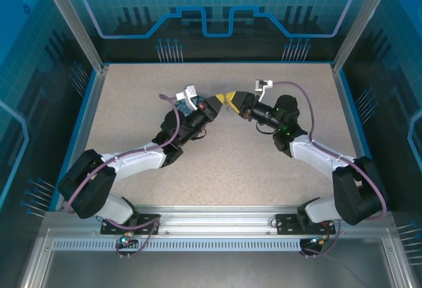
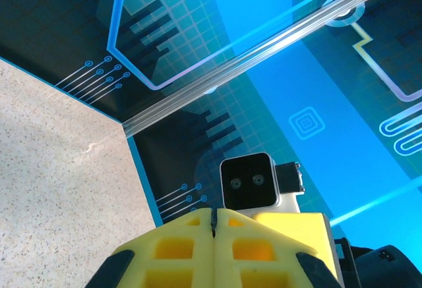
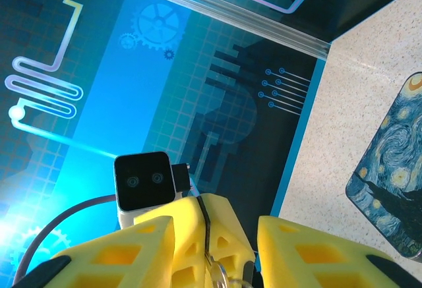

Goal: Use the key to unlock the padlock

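speckled table (image 1: pixel 132 130), toward its far edge: left gripper (image 2: pixel 213 225) pressed together with a small metal loop (image 3: pixel 219 276) at its tips — padlock or key, i cannot tell — right gripper (image 1: pixel 232 97) spread around them, probably about to take hold of it; next needs fine alignment.

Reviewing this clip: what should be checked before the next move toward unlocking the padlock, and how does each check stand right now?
1. Left gripper shut: ok, its fingers meet along a seam.
2. Right gripper open: ok, its fingers stand apart on either side of the left fingertips.
3. Grip on the padlock: cannot tell; a thin metal loop shows at the left fingertips, with nothing more of it in sight.
4. Grip on the key: cannot tell.
5. Box out of the way: ok, it lies on the table, off to the side of the grippers.
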Tool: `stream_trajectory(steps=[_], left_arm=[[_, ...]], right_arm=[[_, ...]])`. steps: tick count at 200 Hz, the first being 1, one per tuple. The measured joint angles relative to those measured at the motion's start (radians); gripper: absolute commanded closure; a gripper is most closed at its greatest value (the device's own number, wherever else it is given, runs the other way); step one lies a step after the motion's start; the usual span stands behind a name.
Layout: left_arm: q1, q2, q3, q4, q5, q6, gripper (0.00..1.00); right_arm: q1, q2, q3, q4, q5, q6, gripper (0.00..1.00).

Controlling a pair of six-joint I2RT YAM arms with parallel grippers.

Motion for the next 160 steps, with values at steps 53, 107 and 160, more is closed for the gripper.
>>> stream_trajectory(steps=[53, 107, 160], left_arm=[[0.0, 0.0, 0.0, 0.011, -0.005, -0.001, 1.0], [0.0, 0.002, 0.004, 0.013, 0.002, -0.008, 1.0], [0.001, 0.015, 0.023, 0.013, 0.048, -0.008, 1.0]], right_arm=[[0.001, 0.0, -0.008, 0.0, -0.01, 0.0, 0.62], [0.001, 0.0, -0.008, 0.007, -0.054, 0.0, 0.69], [-0.005, 0.0, -0.008, 0.007, -0.116, -0.008, 0.76]])
